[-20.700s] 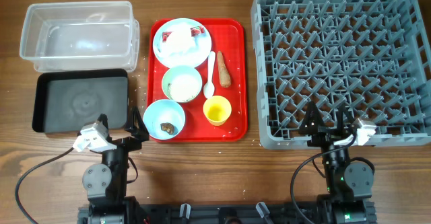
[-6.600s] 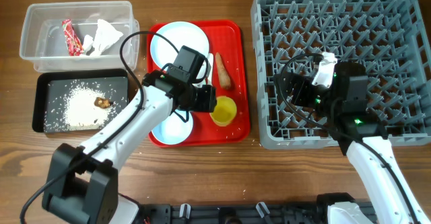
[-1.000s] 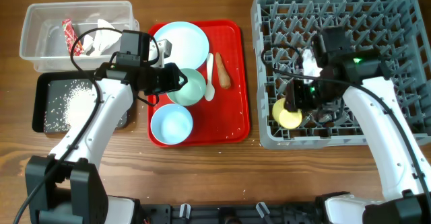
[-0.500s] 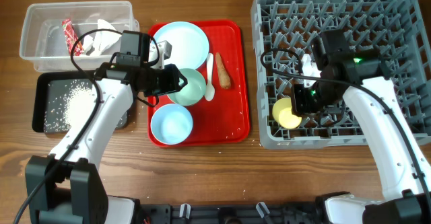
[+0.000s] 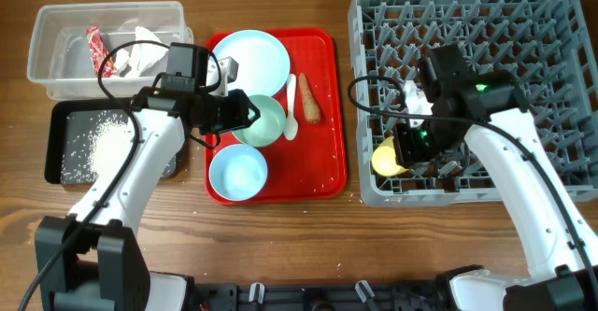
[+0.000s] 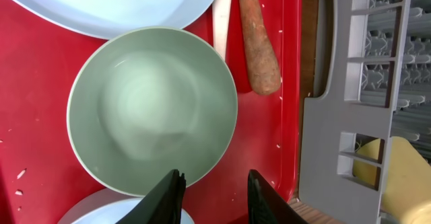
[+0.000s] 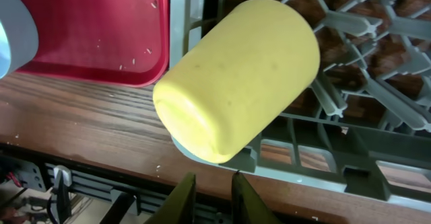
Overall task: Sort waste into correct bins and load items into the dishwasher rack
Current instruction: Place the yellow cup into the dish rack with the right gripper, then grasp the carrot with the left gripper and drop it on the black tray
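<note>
Right pincer (image 7: 209,183) (parted) beside unlabelled yellow cup (image 7: 236,79).

Robot test bench, staged as a dish-clearing station

Two arms are working from a black rail along a bare wooden table (image 5: 308,246), cables trailing; a red tray (image 5: 327,106), plastic tub (image 5: 56,77) and grey dish rack (image 5: 561,31) are sitting in tidy array.
</note>
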